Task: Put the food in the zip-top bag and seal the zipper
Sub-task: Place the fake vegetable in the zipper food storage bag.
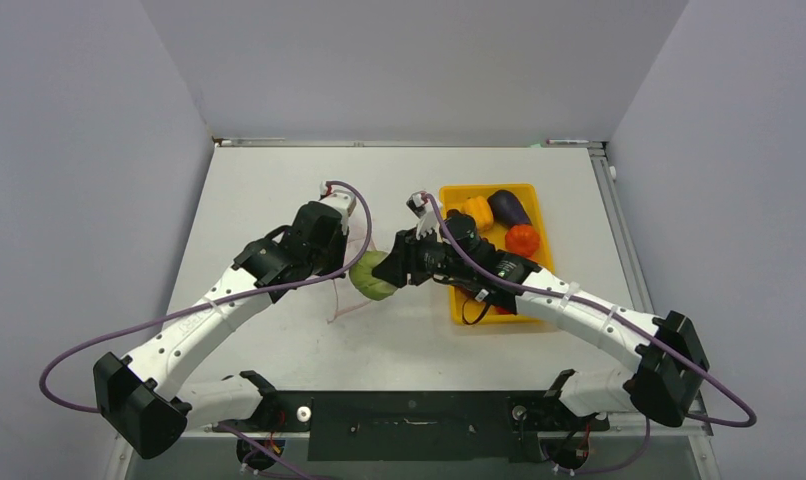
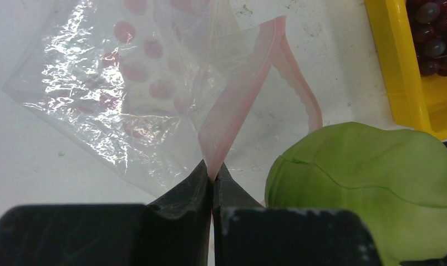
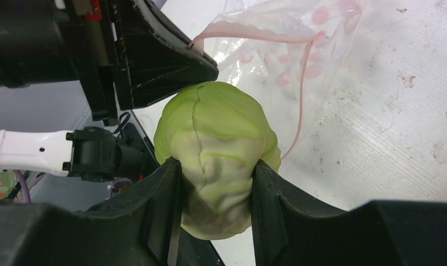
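Note:
My right gripper (image 3: 216,166) is shut on a green toy cabbage (image 3: 216,144), held above the table just in front of the bag's mouth; it shows in the top view (image 1: 372,275) and the left wrist view (image 2: 365,177). My left gripper (image 2: 212,169) is shut on the pink zipper strip (image 2: 238,94) of the clear dotted zip-top bag (image 2: 110,88) and lifts that edge, so the mouth gapes open. The other zipper lip (image 3: 254,36) curves away beside the cabbage. More food lies in the yellow tray (image 1: 539,215): a purple eggplant (image 1: 510,207), an orange piece (image 1: 477,213), a red piece (image 1: 522,239), dark grapes (image 2: 432,33).
The yellow tray stands to the right of the bag, under my right arm. Both arms meet at the middle of the white table (image 1: 279,190). Grey walls close in the table on three sides.

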You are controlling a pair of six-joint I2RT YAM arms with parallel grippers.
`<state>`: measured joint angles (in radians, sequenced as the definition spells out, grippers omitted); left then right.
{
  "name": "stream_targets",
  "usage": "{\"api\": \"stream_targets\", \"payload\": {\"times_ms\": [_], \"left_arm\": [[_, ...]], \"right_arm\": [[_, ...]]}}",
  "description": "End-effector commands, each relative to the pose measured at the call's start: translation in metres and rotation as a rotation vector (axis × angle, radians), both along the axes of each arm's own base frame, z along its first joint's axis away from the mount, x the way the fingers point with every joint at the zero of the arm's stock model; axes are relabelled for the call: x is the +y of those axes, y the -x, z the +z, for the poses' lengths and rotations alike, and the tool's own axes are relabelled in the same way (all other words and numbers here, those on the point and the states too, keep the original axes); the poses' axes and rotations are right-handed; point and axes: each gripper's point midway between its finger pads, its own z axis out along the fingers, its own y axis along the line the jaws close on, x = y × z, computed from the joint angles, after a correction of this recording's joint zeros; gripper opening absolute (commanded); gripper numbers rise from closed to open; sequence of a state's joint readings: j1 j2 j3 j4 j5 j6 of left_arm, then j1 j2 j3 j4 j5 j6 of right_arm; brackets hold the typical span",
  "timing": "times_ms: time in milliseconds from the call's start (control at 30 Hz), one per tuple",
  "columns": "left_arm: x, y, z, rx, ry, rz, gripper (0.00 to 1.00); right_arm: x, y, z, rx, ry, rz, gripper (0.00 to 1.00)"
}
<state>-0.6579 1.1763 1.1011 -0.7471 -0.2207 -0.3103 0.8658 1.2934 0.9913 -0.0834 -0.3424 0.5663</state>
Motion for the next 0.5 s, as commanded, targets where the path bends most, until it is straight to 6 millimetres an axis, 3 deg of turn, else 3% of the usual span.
{"api": "stream_targets", "payload": {"times_ms": [0,467], "left_arm": [[-0.006,-0.005,0.018,-0.061,0.068,-0.009,0.00],[-0.021,0.002,0.033,-0.084,0.160,-0.085,0.00]], "right_arm": [[0.018,-0.018,0.038,-0.091,-0.106,-0.038,0.15],[0.042,-0.032,0.008,-0.101,-0.003,-0.106,0.17]]}}
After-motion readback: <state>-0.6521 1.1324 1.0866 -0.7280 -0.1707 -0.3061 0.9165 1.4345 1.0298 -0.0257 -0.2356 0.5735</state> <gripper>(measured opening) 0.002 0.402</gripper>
